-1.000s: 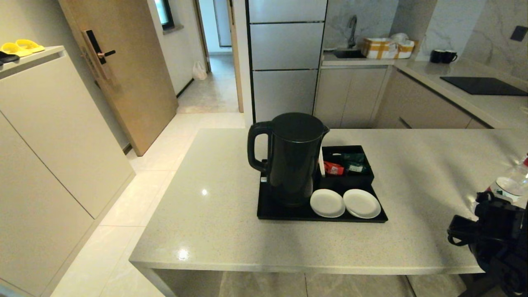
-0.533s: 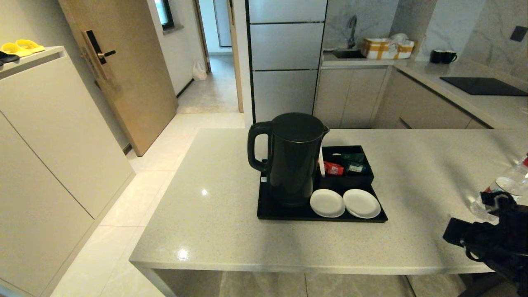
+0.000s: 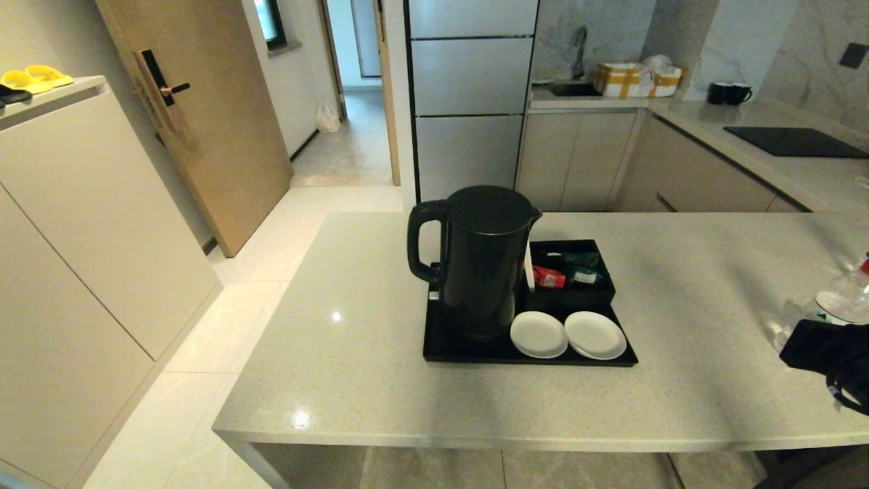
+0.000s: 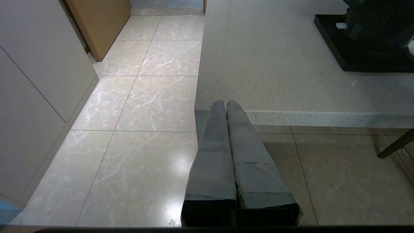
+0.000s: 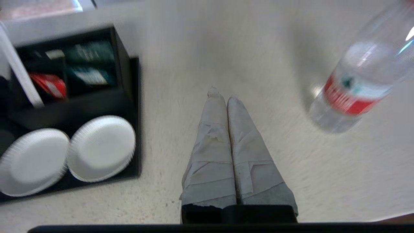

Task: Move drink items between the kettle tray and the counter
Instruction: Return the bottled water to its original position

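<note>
right gripper (image 5: 220,97): fingers pressed together, holding nothing, over the counter (image 5: 181,64) | water bottle (image 5: 352,87) standing off to one side, kettle tray (image 5: 136,116) on the other | left gripper (image 4: 225,103) closed too, parked off the counter edge

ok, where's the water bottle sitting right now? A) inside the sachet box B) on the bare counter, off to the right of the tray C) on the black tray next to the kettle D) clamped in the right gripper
B: the water bottle stands on the counter, well apart from the kettle tray, and the right gripper is shut and empty beside it.
</note>
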### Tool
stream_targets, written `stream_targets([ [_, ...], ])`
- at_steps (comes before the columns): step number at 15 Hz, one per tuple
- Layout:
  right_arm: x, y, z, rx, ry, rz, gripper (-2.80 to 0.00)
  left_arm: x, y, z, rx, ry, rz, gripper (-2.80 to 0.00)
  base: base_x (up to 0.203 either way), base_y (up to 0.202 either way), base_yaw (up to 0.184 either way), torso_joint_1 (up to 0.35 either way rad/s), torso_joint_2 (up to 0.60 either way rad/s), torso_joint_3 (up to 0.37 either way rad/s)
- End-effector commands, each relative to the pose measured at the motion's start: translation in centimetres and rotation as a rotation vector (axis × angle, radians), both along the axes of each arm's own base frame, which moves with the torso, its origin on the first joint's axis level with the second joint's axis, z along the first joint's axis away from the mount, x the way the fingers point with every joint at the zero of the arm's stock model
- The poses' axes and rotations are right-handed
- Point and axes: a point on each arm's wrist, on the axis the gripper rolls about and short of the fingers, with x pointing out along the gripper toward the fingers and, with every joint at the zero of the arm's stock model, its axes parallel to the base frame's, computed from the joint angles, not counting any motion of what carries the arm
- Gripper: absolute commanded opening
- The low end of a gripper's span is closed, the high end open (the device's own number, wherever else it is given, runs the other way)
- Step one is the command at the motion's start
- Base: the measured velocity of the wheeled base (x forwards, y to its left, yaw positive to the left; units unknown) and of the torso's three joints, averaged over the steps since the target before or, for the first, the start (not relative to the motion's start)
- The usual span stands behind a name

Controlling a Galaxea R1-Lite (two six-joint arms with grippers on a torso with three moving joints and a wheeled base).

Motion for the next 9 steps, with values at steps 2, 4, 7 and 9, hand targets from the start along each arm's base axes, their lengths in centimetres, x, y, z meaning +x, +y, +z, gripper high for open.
stream_targets([
  [2,-4.2,0.8,5.7,-0.015,-0.072,0.024,-2.8,0.0,0.0,0.0,0.0,0.0,0.0,-2.8,0.0,0.0,0.0,0.0,0.0,0.0],
  [4,-8.2,1.5,8.0,-0.014,-0.07,0.066,-2.8,0.0,0.0,0.0,0.0,0.0,0.0,-2.8,0.0,0.0,0.0,0.0,0.0,0.0],
  [7,-14.7,2.4,8.9,-0.026,-0.066,0.112,-2.8,0.0,0.0,0.0,0.0,0.001,0.0,-2.8,0.0,0.0,0.0,0.0,0.0,0.0],
  [9,-18.7,3.0,8.5,-0.041,-0.033,0.146,-2.8,0.0,0.0,0.0,-0.001,0.0,0.002,-2.8,0.0,0.0,0.0,0.0,0.0,0.0],
])
